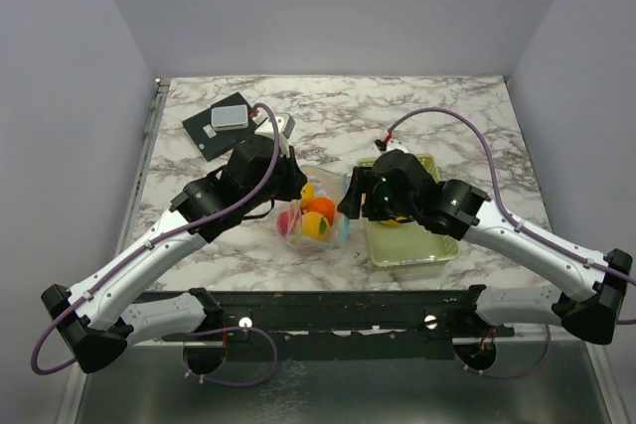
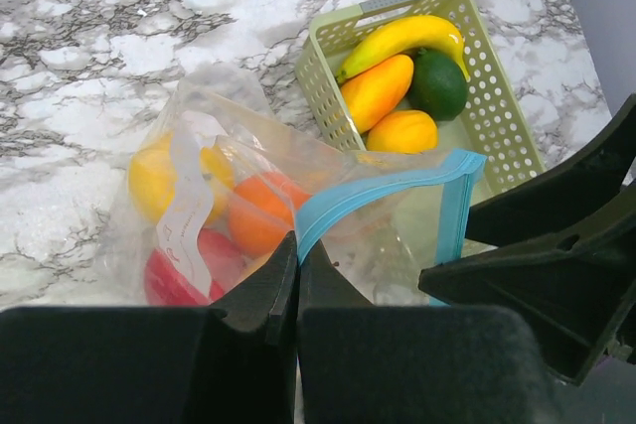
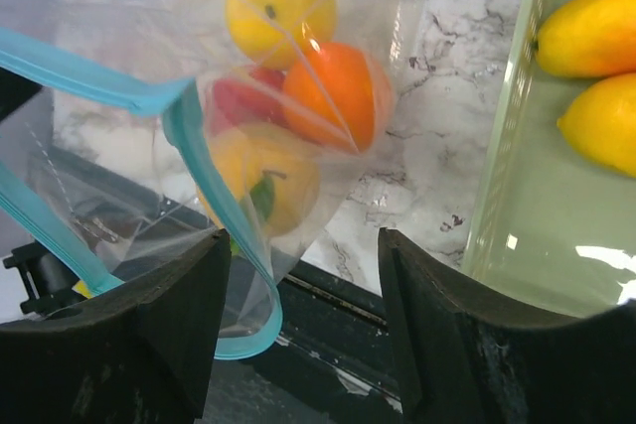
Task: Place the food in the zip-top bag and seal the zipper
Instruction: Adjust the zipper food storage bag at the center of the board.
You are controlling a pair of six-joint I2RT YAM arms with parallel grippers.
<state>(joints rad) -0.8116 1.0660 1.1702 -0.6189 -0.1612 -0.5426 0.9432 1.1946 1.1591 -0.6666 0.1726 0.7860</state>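
Note:
The clear zip-top bag hangs between my two grippers, with its mouth gaping. Inside it sit an orange ball, yellow pieces and a red one. My left gripper is shut on the light blue zipper at one end of the mouth. My right gripper stands open; the zipper loops just inside its left finger, and nothing is pinched. More food lies in the basket: a banana, a mango-like piece, a green fruit and a lemon-like piece.
The pale green mesh basket stands right of the bag, under the right arm. A black flat device with a grey block on it lies at the back left. A dark rail runs along the table's near edge.

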